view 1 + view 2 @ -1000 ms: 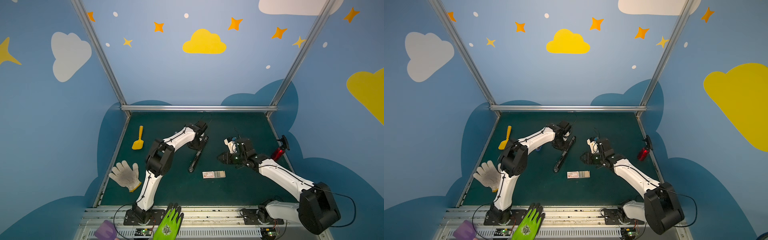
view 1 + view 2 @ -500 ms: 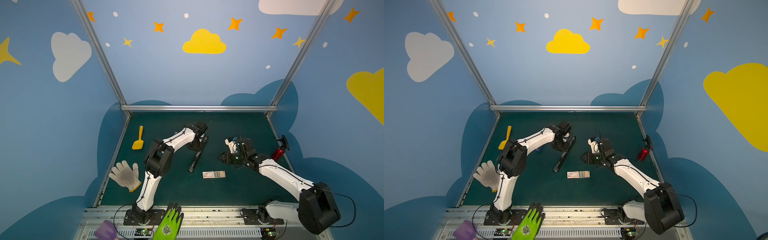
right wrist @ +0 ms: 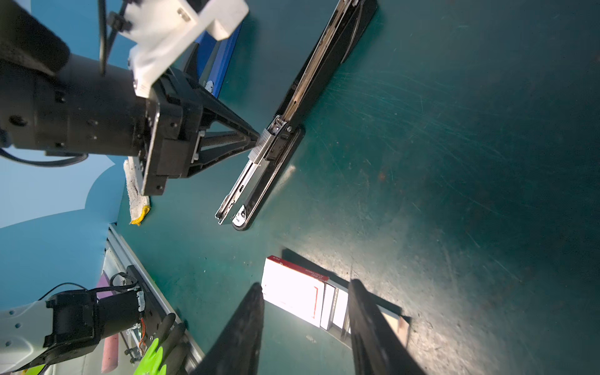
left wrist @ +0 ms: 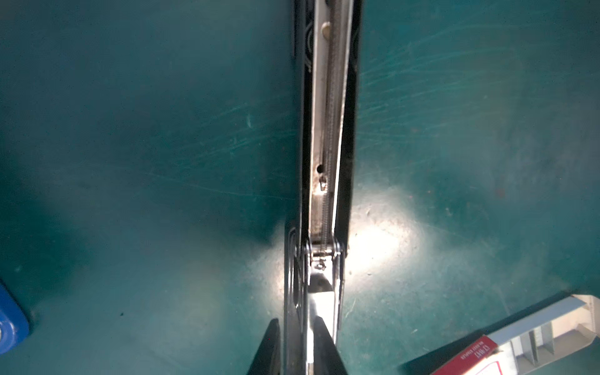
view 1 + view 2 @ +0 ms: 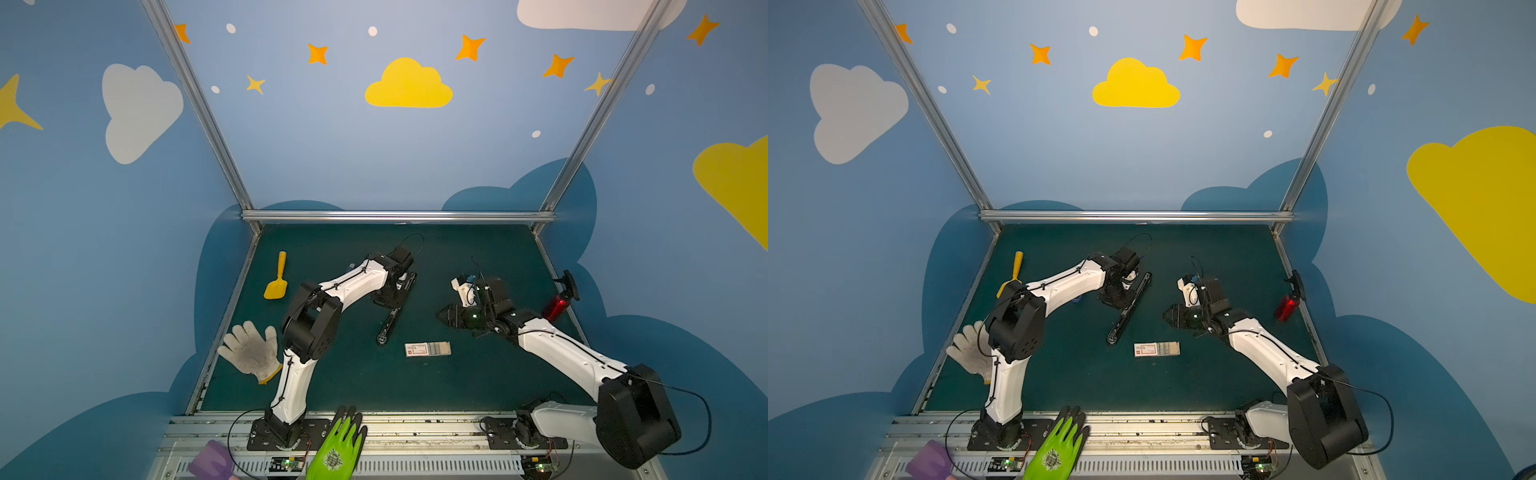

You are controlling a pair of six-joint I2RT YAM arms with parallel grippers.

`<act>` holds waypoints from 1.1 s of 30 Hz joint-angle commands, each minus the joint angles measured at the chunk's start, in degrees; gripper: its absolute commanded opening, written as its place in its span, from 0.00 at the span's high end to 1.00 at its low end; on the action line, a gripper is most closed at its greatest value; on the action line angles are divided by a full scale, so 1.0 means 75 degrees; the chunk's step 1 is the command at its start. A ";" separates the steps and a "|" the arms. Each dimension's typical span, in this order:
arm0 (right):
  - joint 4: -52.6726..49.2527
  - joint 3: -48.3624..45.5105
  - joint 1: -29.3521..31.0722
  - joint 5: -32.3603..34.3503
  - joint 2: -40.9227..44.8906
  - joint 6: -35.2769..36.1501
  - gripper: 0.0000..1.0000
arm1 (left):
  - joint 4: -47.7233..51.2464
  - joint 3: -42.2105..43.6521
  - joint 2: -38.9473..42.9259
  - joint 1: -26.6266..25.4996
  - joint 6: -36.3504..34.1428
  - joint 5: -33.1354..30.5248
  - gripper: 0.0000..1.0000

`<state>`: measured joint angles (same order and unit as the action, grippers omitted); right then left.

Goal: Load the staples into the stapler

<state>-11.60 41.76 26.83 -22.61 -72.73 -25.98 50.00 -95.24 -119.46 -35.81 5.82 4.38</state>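
Your left gripper (image 3: 255,139) has its jaws clamped on the stapler (image 5: 390,320), which lies opened flat on the counter (image 5: 478,382). Just right of its near end sits the staples box (image 5: 427,349), drawer partly out, staples (image 4: 537,337) showing. Your right gripper (image 3: 305,285) hangs near that box, jaws apart and empty.

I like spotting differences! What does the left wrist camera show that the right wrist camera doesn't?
Only the left wrist view: the grey staple strips, seen clearly without glare. Only the right wrist view: the open right gripper, the white glove and the green glove. Both: the stapler, the staples box, and the left gripper shut on the stapler.
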 commanded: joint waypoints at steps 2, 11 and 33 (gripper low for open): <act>0.0090 -0.0083 -0.0032 0.0050 0.0052 -0.0047 0.56 | 0.0049 0.0101 0.0435 -0.0036 0.0136 -0.0033 0.79; 0.0045 -0.0083 -0.0044 0.0013 0.0108 -0.0049 0.56 | 0.0115 -0.0298 0.0341 -0.0030 0.0217 0.0391 0.63; 0.0056 -0.0130 -0.0158 -0.0085 0.0170 0.0001 0.56 | 0.0295 -0.0188 -0.0245 -0.0065 0.0219 0.0239 0.67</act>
<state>-11.57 41.34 25.91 -22.59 -72.31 -26.13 50.78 -97.65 -122.06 -36.14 7.33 6.94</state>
